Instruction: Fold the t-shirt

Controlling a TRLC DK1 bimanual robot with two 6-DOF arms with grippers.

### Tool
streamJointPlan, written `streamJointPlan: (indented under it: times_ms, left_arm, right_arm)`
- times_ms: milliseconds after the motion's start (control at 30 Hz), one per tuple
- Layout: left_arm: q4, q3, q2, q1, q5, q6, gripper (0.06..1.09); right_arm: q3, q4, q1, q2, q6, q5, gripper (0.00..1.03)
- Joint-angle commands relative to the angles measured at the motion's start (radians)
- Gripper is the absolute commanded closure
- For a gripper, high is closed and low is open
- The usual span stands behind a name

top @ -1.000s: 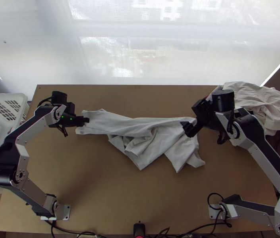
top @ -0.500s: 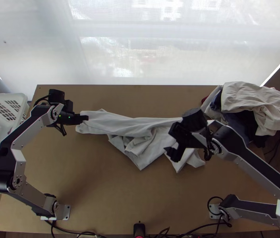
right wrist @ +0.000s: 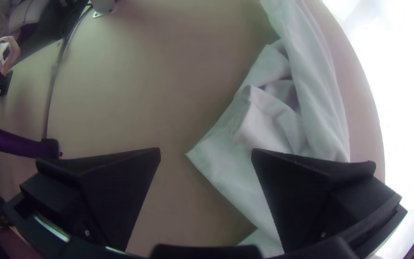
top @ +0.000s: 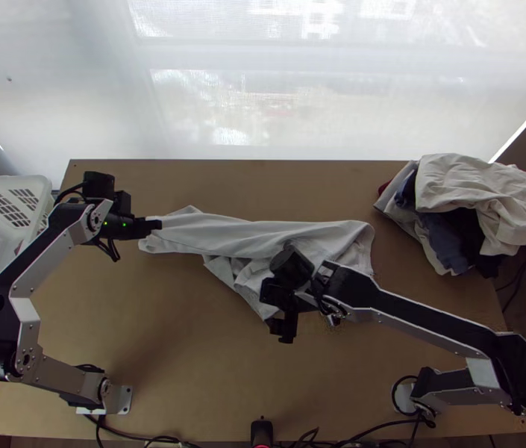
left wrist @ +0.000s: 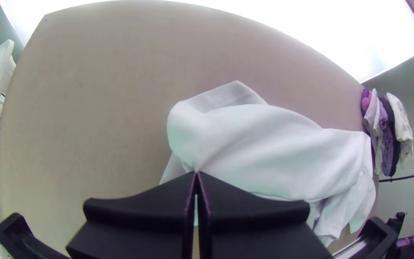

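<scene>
Leftward and nearer has swung the right gripper (top: pixel 285 329), fingers apart, beside the bunched t-shirt (top: pixel 263 234) mid-table, while the left gripper (top: pixel 157 224) apparently pinches its left end.

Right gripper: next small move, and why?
Probably lower the right gripper and close it on the pointed corner of the t-shirt: its fingers are open, that corner shows between them, and the left gripper pinches the shirt's left end, which should anchor it.
</scene>
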Motion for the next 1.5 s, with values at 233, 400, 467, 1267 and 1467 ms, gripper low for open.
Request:
streamJointPlan:
  times_ms: [233, 400, 467, 1267, 1467]
  left_arm:
    - [0.016, -0.079, -0.037, 0.007, 0.015, 0.003, 1.05]
    - [0.016, -0.069, -0.036, 0.017, 0.017, 0.021, 1.05]
    - [0.016, -0.068, -0.029, 0.022, 0.019, 0.03, 1.05]
    - [0.033, -0.076, -0.017, 0.031, 0.037, 0.019, 1.05]
    - [0.029, -0.076, -0.029, 0.033, 0.037, 0.019, 1.05]
  right_arm:
    - [0.024, 0.217, 0.046, 0.211, 0.037, 0.06, 0.19]
    - [-0.082, 0.202, 0.052, 0.12, 0.039, 0.058, 0.19]
    - [-0.131, 0.202, 0.052, 0.094, 0.035, 0.06, 0.19]
    - [-0.153, 0.253, -0.007, 0.203, -0.007, 0.069, 0.63]
    - [-0.144, 0.28, -0.017, 0.203, -0.027, 0.1, 1.0]
